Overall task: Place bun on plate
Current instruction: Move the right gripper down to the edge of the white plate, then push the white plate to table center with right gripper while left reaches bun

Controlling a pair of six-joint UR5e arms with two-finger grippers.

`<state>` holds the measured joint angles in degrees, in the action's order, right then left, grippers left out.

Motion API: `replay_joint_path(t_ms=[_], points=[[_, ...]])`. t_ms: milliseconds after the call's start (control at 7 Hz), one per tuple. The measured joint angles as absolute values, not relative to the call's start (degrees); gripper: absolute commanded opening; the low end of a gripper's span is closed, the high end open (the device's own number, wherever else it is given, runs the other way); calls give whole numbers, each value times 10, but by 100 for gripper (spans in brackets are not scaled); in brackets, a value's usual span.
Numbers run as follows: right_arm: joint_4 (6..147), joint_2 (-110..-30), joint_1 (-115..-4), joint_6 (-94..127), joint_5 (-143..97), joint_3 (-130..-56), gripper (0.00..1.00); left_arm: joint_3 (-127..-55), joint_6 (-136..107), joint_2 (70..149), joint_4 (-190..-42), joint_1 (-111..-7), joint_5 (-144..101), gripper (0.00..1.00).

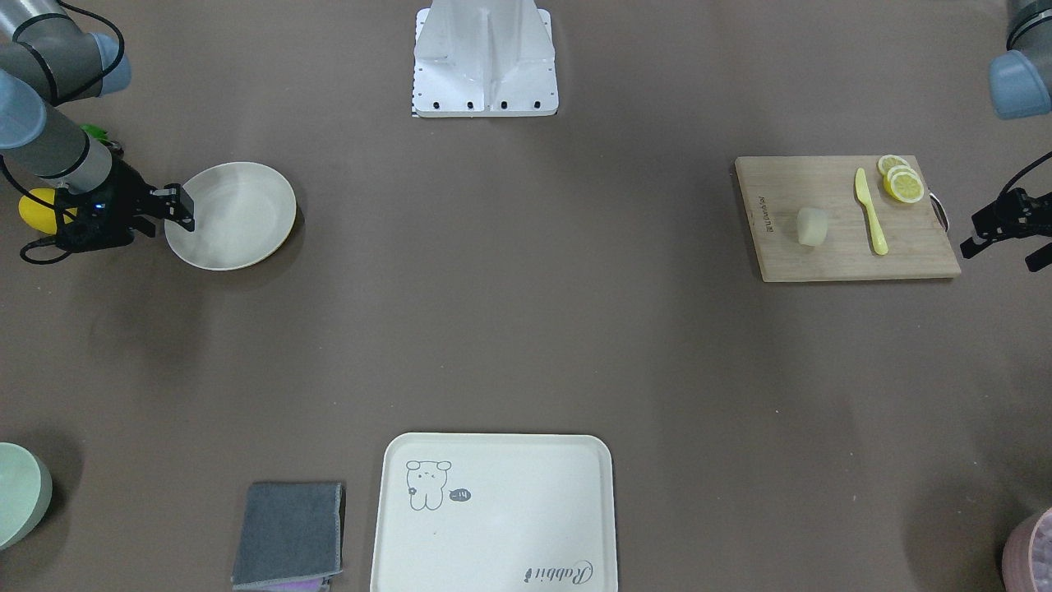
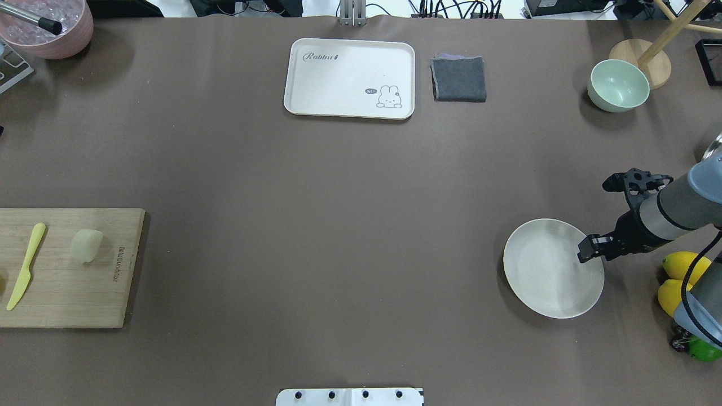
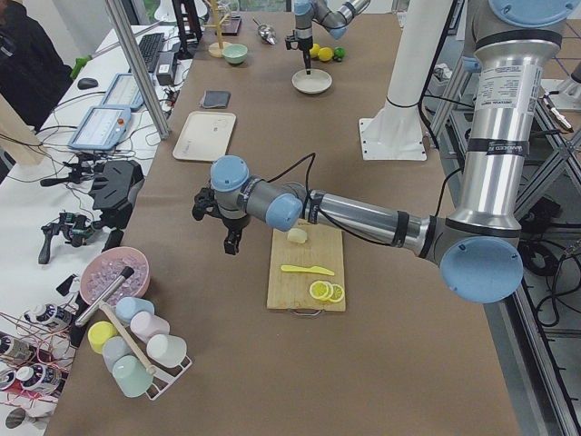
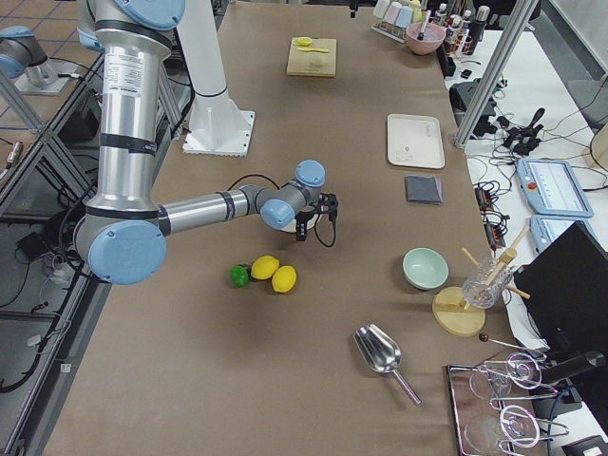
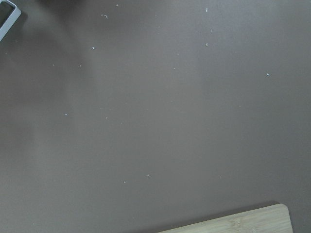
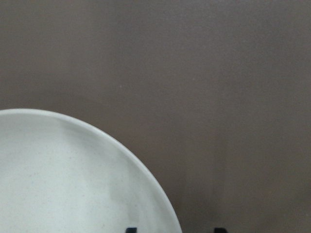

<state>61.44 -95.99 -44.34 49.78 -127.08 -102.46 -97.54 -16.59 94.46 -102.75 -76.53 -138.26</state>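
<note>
Overhead: one bun [image 2: 86, 245] lies on the board [image 2: 67, 293] at nine o'clock. One plate [image 2: 553, 268] sits at four o'clock, well apart. Three lemon slices [image 1: 902, 181], cut off overhead, show in the front-facing view beside one knife [image 1: 871, 212]. Right gripper [image 1: 177, 205]: jaws apart, and its wrist view shows the plate rim between the tips. Left gripper [image 1: 1004, 247]: jaws apart, empty, beside the board. Brown table [image 2: 338, 225]; cluttered benches alongside.

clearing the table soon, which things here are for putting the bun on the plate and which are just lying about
For the job: bun, plate, cutting board under the bun.
Lying about: knife, lemon slices, tray, grey cloth, green bowl, whole lemons.
</note>
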Motion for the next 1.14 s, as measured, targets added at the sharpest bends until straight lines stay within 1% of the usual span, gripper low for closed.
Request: replay_joint_path(t_ms=[571,857,1143], points=[[614,-939,-446,498,-1293,-1030,0,-974,-195,939,-1071,-737,-1380,98],[619,-868,-450,537,-1322,-1030,0,-993,-275,937,-1082,-704,-1368,97],[621,-778,-411,651,-1309,-1019,0,-1039,-382,909,-1099,-630,-1314,97]])
